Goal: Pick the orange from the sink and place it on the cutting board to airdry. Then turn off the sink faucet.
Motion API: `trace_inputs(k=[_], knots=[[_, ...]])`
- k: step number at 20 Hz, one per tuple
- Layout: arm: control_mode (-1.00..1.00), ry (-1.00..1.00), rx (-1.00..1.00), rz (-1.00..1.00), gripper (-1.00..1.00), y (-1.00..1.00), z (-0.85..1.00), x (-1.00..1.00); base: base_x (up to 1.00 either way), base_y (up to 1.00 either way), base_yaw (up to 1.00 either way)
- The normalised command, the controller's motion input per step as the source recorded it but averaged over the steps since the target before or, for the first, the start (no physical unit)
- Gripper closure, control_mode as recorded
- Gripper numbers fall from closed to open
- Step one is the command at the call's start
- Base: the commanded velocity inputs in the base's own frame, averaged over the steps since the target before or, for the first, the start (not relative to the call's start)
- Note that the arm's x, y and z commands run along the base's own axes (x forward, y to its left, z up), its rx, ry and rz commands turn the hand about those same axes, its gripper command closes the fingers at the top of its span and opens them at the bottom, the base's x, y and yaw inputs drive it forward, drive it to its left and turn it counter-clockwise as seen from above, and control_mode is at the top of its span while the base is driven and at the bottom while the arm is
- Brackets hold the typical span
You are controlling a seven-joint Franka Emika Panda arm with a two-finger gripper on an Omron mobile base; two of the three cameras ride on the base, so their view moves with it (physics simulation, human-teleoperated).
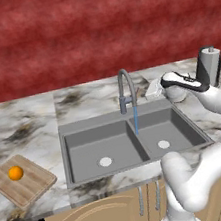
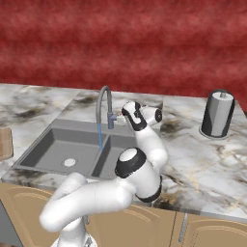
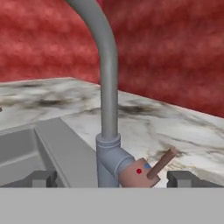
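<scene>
Hand view puts my claw (image 3: 112, 178) right at the base of the sink faucet (image 3: 107, 87), fingertips (image 3: 43, 178) spread wide on either side of it, gripping nothing. Just ahead, the faucet's brownish handle (image 3: 161, 162) sticks out, tilted. From the left base view I see water (image 1: 135, 120) running into the sink (image 1: 75, 133). The orange (image 1: 15, 173) sits on the cutting board (image 1: 31, 188), left of the sink.
</scene>
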Motion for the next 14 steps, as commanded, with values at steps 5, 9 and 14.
trace_inputs(k=[5, 9, 14], knots=[[-1.0, 0.14, 0.0, 0.0, -1.0, 0.0, -0.04, 0.28, 0.0, 0.0, 0.0], [-1.0, 0.11, 0.0, 0.0, -1.0, 0.0, -0.13, 0.24, 0.0, 0.0, 0.0], [-1.0, 0.09, 0.0, 0.0, -1.0, 0.0, -0.19, 0.24, 0.0, 0.0, 0.0]])
